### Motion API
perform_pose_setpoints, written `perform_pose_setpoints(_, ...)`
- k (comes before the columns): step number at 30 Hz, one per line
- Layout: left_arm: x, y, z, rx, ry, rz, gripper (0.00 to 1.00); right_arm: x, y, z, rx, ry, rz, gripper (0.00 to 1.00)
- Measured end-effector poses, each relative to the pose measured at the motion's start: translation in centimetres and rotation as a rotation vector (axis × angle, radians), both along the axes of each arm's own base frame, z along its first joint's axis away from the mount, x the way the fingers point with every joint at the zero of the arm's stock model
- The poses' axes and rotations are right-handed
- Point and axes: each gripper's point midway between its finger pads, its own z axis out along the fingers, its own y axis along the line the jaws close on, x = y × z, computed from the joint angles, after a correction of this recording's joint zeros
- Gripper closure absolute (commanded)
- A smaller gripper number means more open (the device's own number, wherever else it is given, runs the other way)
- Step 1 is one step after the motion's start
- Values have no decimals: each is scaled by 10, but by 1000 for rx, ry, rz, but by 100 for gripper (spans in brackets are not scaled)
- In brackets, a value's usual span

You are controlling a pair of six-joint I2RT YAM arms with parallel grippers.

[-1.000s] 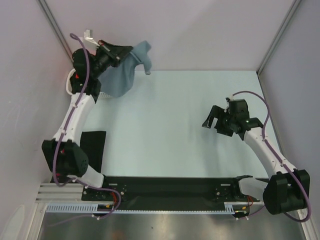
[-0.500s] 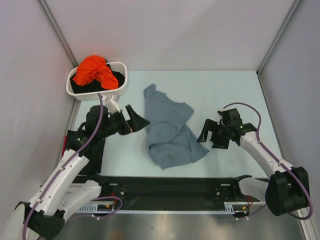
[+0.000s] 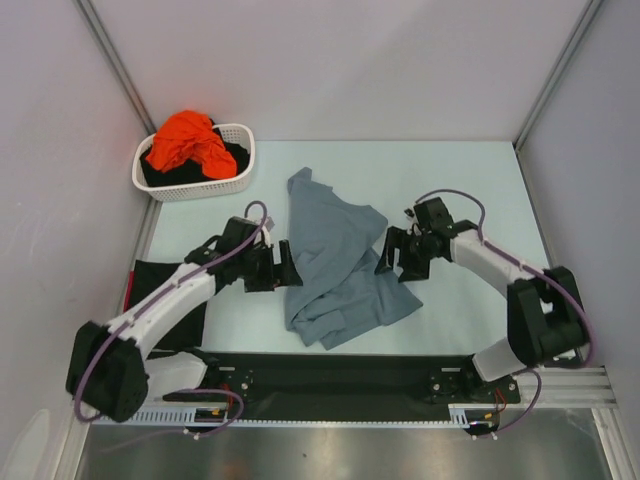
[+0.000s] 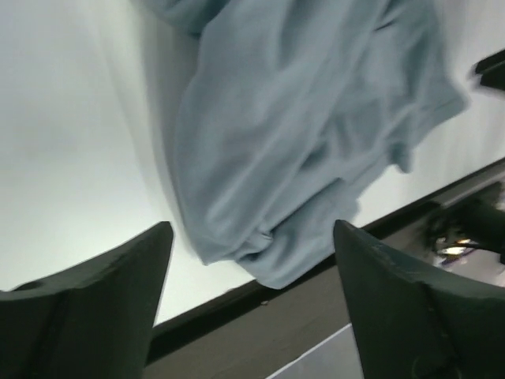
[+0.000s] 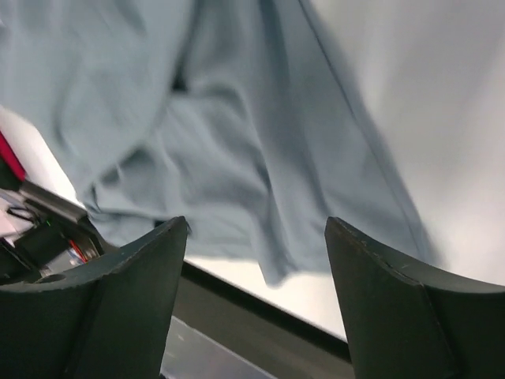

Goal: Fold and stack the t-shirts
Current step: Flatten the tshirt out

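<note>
Flattening step | grey-blue t-shirt [image 3: 335,265] lies crumpled on the worktop [image 3: 380,170], centre of frame | left gripper [image 3: 288,266] at its left edge, right gripper [image 3: 388,255] at its right edge, both jaws wide and empty | advice: pinch opposite hems, one layer only, pull apart evenly

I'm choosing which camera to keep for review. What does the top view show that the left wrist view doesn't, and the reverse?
Only the top view: the white basket holding an orange shirt, a black cloth lying near left, and both arms whole. Only the left wrist view: close wrinkles at the near edge of the grey shirt, framed by the open fingers of the left tool. Both: that shirt crumpled on the pale table, and the black strip along its near edge.
</note>
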Motion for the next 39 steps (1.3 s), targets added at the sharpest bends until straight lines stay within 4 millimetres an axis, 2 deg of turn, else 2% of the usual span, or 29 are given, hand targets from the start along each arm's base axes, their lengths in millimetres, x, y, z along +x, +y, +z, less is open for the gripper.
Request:
perform_pose_setpoints(1,3,-1,-12,23,28,-10,4,10,4,1,1,-3,0,21)
perform_pose_setpoints(5,18,-7,-39,93,109,-57,5,62,18,4,-3,-49,-14,19)
perform_pose_setpoints(7,32,-14,-43,110,116,-78,9,88,23,3,-6,-72,-35,19)
perform_pose_setpoints(10,48,-22,-49,125,112,-104,23,123,24,-8,0,-65,-85,22)
perform_pose_setpoints(11,49,-23,-53,133,117,-114,27,132,23,-14,1,-54,-105,26)
perform_pose_setpoints(12,50,-24,-56,139,122,-121,38,138,21,-20,0,-44,-119,29)
perform_pose_setpoints(15,49,-24,-69,161,155,-142,46,150,16,-41,-4,14,-160,39)
perform_pose_setpoints(16,47,-23,-73,169,167,-149,48,154,16,-42,9,24,-165,42)
perform_pose_setpoints(17,46,-22,-76,175,177,-152,56,158,17,-43,10,23,-170,50)
perform_pose_setpoints(19,45,-21,-79,184,184,-161,69,163,19,-44,15,22,-177,59)
perform_pose_setpoints(20,46,-21,-78,186,182,-165,75,164,20,-46,19,26,-181,70)
perform_pose_setpoints(22,48,-21,-75,191,174,-174,81,165,21,-48,25,29,-182,85)
perform_pose_setpoints(23,50,-22,-73,195,166,-176,90,166,22,-50,29,31,-184,100)
perform_pose_setpoints(25,54,-21,-69,208,153,-179,100,168,25,-51,41,40,-187,100)
perform_pose_setpoints(28,60,-17,-62,243,133,-177,100,174,27,-48,54,37,-191,100)
perform_pose_setpoints(31,63,-7,-56,299,116,-161,100,175,21,-37,47,18,-202,100)
perform_pose_setpoints(33,66,0,-48,338,100,-145,100,174,16,-21,37,-10,-203,100)
perform_pose_setpoints(36,72,10,-23,379,46,-110,100,166,7,31,23,-123,-194,100)
perform_pose_setpoints(39,79,12,24,359,-55,-71,100,150,-1,107,38,-298,-179,100)
